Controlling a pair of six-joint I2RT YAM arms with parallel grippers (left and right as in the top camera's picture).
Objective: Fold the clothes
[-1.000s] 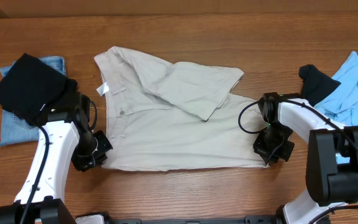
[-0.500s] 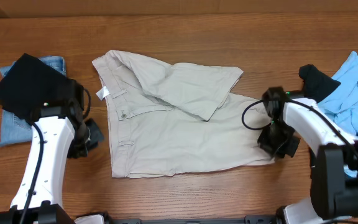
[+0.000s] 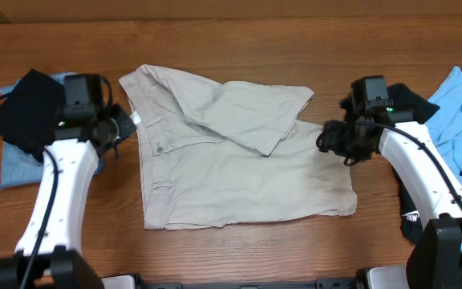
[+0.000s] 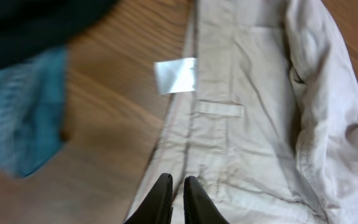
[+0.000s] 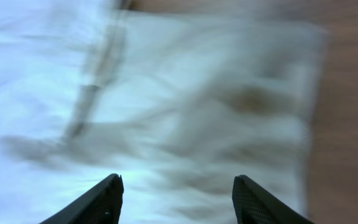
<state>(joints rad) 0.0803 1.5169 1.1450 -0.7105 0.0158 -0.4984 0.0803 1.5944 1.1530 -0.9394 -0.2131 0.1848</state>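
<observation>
Shorts: The beige shorts [image 3: 239, 160] lay spread across the middle of the table [image 3: 239, 40], waistband toward the left arm, with one leg flopped back over the far half.

Other clothes: A black piece [image 3: 22, 112] sat on folded denim [image 3: 10, 168] at the left edge, and a light-blue garment [image 3: 459, 112] lay bunched at the right.

Left claw: The left claw [image 4: 176, 180] hung over the waistband edge, not far from the white label [image 4: 174, 75], its fingers pinched almost together on nothing.

Right claw: The right claw [image 5: 178, 182] hovered above the hem end, fingers spread wide and empty (its own camera view was badly blurred).

Arms: Both arms reached in from the near side, each bent over its own end of the shorts.

Doing it well: The step looked like re-gripping for another fold. Each claw would likely need to take a matching far corner, both layers together, and carry it evenly so the cloth stayed flat.
</observation>
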